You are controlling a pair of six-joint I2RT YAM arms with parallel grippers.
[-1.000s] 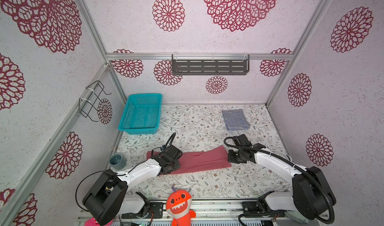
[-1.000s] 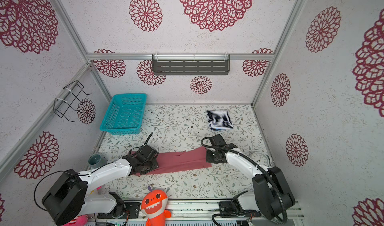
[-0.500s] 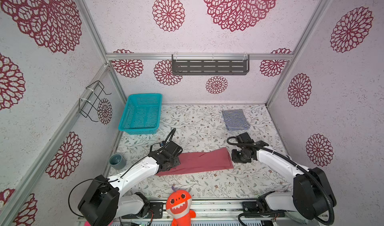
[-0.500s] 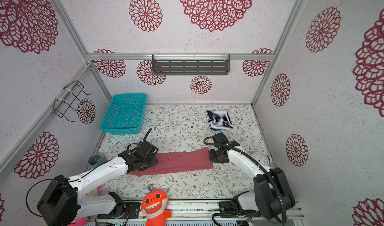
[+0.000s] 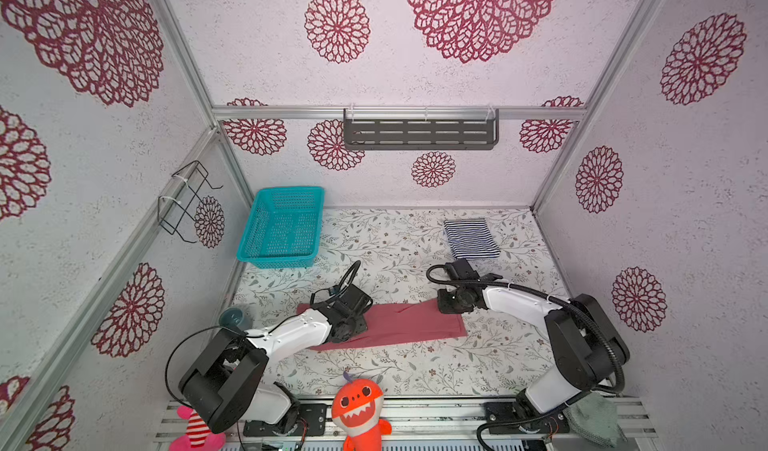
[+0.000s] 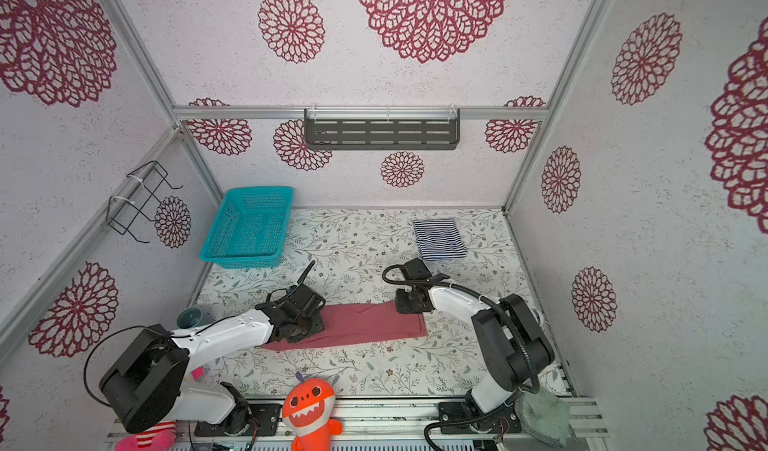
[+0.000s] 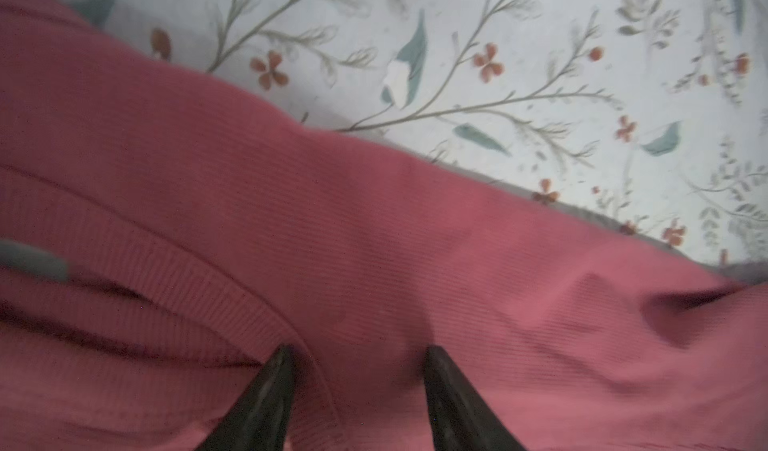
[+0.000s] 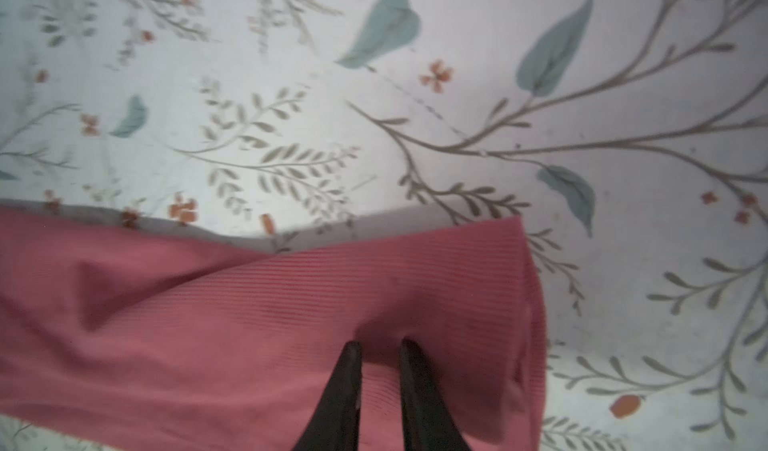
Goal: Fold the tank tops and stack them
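The left gripper (image 7: 357, 350) sits low on the left end of the rose-red tank top (image 5: 409, 324). Its jaws stand well apart, both tips press on the ribbed cloth beside a hemmed edge, and nothing is pinched between them. The top lies as a long narrow band across the front middle of the floral table (image 5: 415, 372), with a pucker along its far edge, right of the middle. Over its far right corner hangs the right gripper (image 8: 380, 343), jaws only narrowly parted and tips on the cloth. I see no fold caught in the gap. Behind it, toward the back right, the striped tank top (image 5: 471, 239) lies folded, well apart from the red one.

The change is on the right. A second ago that corner rose in a peak toward the right jaws; now it is down and the end looks squared off. I judge the lengthwise fold laid, so cross folds come next, then stacking with the striped one. The left arm has barely shifted. The right gripper stood just off the cloth's end half a second ago and is over the corner again.
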